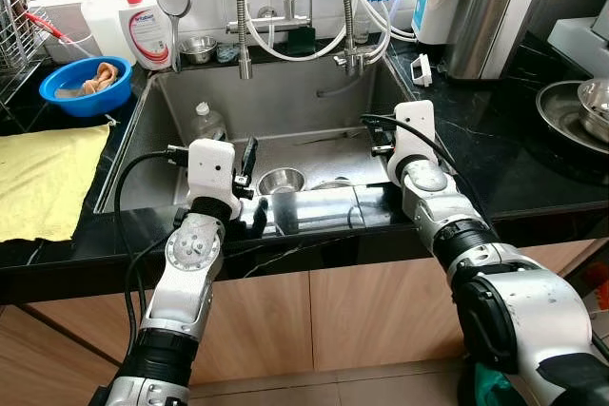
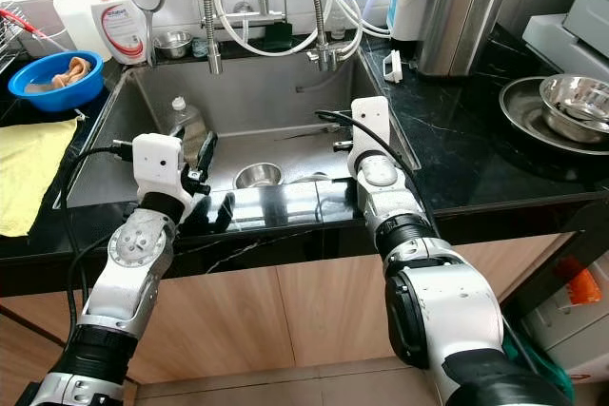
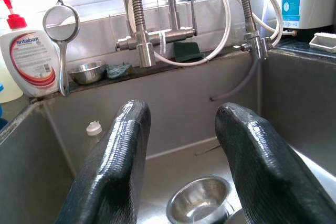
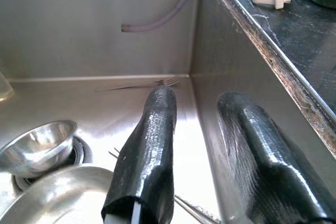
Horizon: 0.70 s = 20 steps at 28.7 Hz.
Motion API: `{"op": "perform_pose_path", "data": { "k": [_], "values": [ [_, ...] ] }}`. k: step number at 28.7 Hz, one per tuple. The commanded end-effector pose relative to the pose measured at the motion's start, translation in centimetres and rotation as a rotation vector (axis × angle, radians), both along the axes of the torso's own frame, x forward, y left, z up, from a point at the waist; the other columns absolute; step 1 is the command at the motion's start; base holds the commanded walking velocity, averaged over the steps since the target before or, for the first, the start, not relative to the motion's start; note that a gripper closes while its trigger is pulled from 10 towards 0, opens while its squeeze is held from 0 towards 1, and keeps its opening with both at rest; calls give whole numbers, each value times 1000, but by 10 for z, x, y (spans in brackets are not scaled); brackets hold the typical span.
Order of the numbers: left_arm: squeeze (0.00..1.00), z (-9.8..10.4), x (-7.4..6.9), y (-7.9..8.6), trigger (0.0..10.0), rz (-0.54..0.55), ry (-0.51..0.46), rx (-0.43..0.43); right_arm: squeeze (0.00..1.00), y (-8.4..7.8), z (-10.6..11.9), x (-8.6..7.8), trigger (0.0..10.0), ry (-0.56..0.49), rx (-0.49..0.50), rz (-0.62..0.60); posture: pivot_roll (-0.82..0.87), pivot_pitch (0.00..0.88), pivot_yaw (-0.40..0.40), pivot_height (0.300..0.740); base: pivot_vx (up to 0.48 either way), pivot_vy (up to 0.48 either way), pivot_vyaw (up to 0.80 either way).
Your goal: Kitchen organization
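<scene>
Sink holding a small steel bowl and a fork, with left gripper and right gripper above it, fingers parted and empty.

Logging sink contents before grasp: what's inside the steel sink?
In the steel sink: small steel bowl, larger steel dish partly hidden by the rim, clear plastic bottle, fork. Beneath the dishes is covered.

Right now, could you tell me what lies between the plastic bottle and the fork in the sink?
Bare steel sink floor separates the plastic bottle from the fork, per the left eye view.
</scene>
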<state>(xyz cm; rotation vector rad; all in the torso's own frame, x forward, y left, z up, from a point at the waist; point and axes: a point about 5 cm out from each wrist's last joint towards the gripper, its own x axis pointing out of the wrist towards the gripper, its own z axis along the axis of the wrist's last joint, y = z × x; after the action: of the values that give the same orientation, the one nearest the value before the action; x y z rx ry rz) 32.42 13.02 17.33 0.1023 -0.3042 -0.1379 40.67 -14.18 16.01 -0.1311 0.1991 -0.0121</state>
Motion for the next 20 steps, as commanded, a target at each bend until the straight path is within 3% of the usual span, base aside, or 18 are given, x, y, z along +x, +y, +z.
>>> {"op": "perform_pose_path", "data": {
  "k": [1,9,11,13,17,20],
  "values": [
    [0,0,-2,3,10000,6,2,-4,0,2,-4,-2,10000,-9,1,8,-106,0,51,740,0,0,0],
    [0,-5,-6,5,10000,13,14,-6,0,-13,15,1,10000,-128,-16,-45,-120,0,50,740,0,0,0],
    [0,-5,-8,7,10000,14,12,-4,0,-31,24,-1,10000,-195,0,-99,-134,0,51,740,0,0,0],
    [0,-5,-15,15,10000,42,-11,1,0,-48,40,-13,10000,-345,-6,-112,-155,0,57,740,0,0,0],
    [0,-4,-20,21,10000,71,-31,-4,0,-52,49,-33,10000,-501,15,-56,-170,0,56,740,0,0,0],
    [0,-2,-21,21,10000,72,-36,-4,0,-58,48,-42,10000,-509,12,-65,-172,0,56,740,0,0,0]
  ]
}}
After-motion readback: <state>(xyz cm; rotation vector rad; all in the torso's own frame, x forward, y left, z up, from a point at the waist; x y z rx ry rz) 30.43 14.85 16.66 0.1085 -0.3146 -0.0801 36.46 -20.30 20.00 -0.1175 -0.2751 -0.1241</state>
